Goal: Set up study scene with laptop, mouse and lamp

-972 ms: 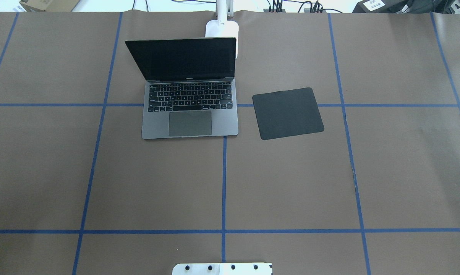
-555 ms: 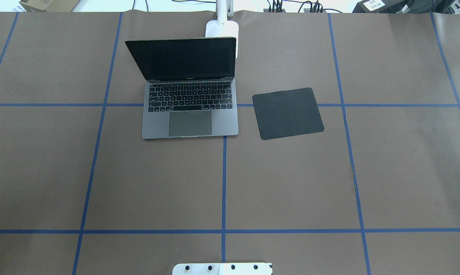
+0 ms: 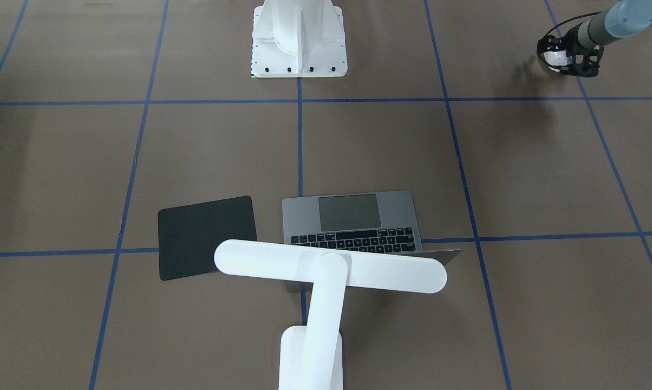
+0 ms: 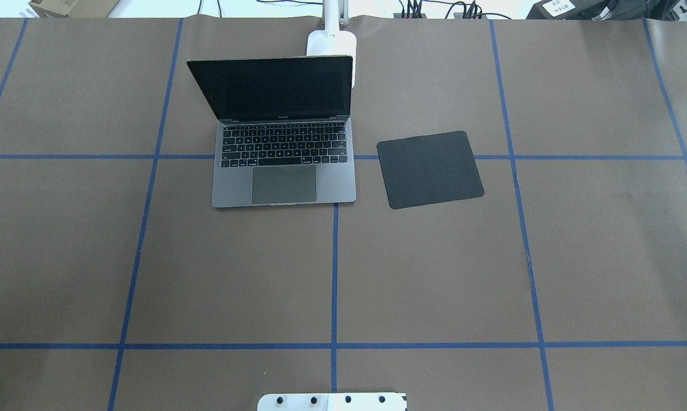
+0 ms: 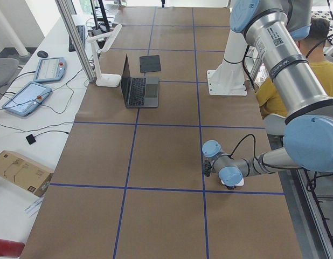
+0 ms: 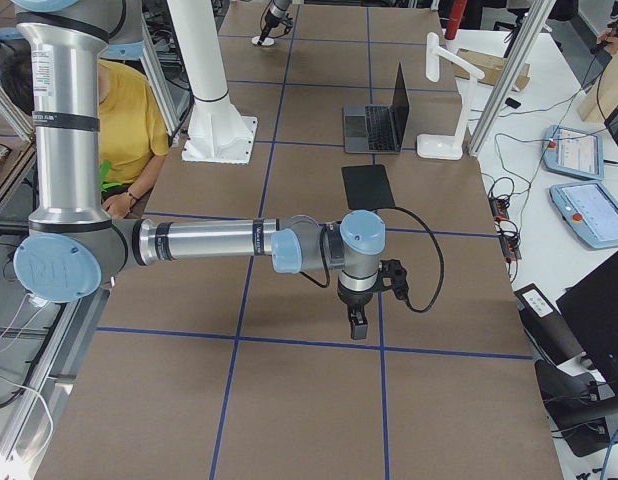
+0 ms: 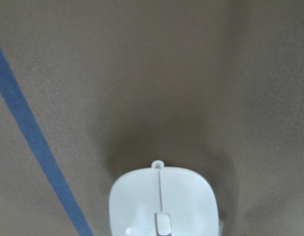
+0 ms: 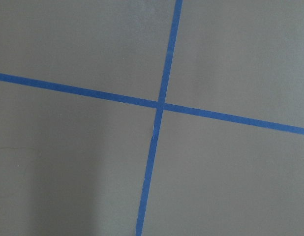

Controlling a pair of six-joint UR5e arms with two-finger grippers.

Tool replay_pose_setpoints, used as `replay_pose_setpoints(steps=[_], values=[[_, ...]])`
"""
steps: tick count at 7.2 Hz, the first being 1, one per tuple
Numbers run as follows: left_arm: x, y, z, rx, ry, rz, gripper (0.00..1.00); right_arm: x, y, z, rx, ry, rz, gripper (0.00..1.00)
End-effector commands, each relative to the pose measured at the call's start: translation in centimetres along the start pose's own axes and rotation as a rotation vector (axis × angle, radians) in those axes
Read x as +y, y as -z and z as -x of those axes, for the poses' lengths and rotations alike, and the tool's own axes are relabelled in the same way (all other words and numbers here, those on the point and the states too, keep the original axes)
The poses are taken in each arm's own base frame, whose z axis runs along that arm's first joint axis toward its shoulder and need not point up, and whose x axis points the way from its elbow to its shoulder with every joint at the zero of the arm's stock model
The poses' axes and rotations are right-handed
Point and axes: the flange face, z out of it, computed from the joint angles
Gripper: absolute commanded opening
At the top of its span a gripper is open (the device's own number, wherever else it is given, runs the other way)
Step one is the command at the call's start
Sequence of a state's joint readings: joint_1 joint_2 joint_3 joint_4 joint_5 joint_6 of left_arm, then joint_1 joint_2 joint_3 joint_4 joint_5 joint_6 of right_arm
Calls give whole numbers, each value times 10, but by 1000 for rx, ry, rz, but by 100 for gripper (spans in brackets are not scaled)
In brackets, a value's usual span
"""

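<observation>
While the left claw (image 3: 556, 56) starts to close around it, the mouse (image 7: 162, 204) sits between its fingers.

Overhead view: set behind your robot, looking forward and down. Front view: opposite, steep. Both share the slim grey metal laptop (image 4: 283, 165) and flat black square mat (image 4: 429, 169). Side views: from either end, looking along your brown paper-covered table (image 5: 155, 156). Wrist views: close above it.
</observation>
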State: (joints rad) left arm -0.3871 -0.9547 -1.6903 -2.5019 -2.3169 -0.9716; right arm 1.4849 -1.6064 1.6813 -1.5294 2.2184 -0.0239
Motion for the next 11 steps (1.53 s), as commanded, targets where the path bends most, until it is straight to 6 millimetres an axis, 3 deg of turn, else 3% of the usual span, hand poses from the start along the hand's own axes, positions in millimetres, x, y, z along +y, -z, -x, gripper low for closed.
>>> replay_pose_setpoints(steps=[1,5,8,11], values=[[0,-2,0,-3,-4,5,82,-1,1,0,5,0,-1,100],[2,-1,0,2,-9,2,68,-2,1,0,5,1,-3,100],[5,2,0,22,-24,-10,63,-2,1,0,3,1,-3,100],[5,19,-26,78,-22,-38,63,-2,1,0,3,1,-3,100]])
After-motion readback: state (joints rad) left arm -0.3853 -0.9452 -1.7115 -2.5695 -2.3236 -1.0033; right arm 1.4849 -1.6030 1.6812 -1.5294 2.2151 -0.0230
